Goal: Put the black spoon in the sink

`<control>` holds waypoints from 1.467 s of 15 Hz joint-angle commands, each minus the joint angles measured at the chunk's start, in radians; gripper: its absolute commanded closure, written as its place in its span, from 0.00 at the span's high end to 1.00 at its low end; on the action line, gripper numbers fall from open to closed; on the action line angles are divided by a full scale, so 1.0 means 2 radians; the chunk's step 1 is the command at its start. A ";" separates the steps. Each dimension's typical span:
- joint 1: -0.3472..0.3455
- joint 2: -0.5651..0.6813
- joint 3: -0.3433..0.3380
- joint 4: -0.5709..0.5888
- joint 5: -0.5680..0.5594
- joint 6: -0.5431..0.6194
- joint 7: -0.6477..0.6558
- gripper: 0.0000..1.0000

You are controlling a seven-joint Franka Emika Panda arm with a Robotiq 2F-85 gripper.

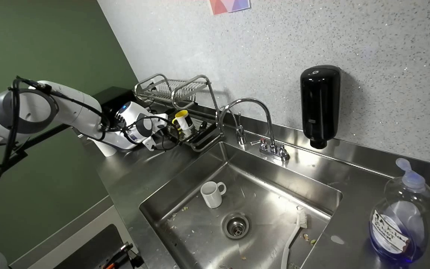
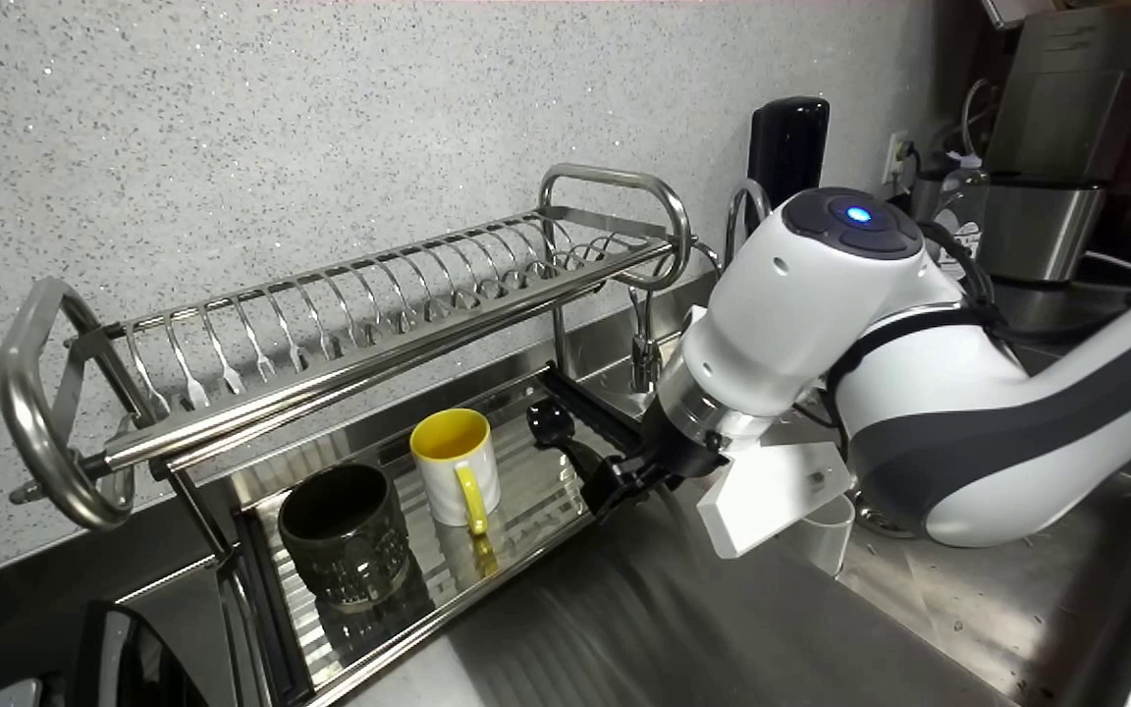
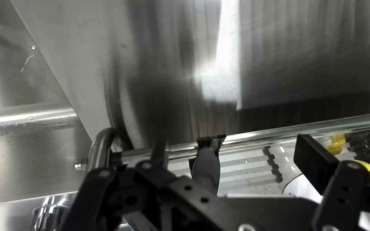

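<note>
The black spoon (image 2: 551,423) lies on the tray of the dish rack, bowl toward the wall and handle toward the front edge. It also shows in an exterior view (image 1: 203,126). In the wrist view its handle (image 3: 206,170) is between the spread fingers of my gripper (image 3: 236,154), nearer the left finger, with a gap on the right. The bowl is hidden there. My gripper (image 2: 615,483) is open, low over the tray's front edge at the handle. The stainless-steel sink (image 1: 263,209) is beside the rack; its edge also shows in the wrist view (image 3: 27,154).
A yellow-and-white mug (image 2: 453,471) and a dark mug (image 2: 345,535) stand on the tray. The rack's upper shelf (image 2: 389,363) is above. A white mug (image 1: 212,194) and a brush (image 1: 292,237) are in the sink. The chrome faucet (image 1: 269,116) stands behind it.
</note>
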 commanded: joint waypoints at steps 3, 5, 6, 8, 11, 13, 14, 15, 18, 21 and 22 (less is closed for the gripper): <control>0.015 0.030 -0.020 0.036 0.031 0.009 -0.012 0.99; 0.016 0.035 -0.021 0.042 0.037 0.008 -0.015 0.88; 0.016 0.037 -0.022 0.045 0.038 0.007 -0.015 0.83; 0.015 0.041 -0.022 0.050 0.041 0.005 -0.018 0.75; 0.017 0.044 -0.024 0.054 0.045 0.005 -0.018 0.52; 0.018 0.045 -0.026 0.056 0.045 0.005 -0.018 0.43; 0.019 0.045 -0.027 0.056 0.044 0.005 -0.018 0.34; 0.020 0.044 -0.029 0.055 0.044 0.005 -0.017 0.27; 0.027 0.042 -0.038 0.051 0.043 0.006 -0.015 0.05; 0.032 0.039 -0.040 0.046 0.043 0.007 -0.014 0.05; 0.037 0.035 -0.042 0.041 0.043 0.006 -0.011 0.05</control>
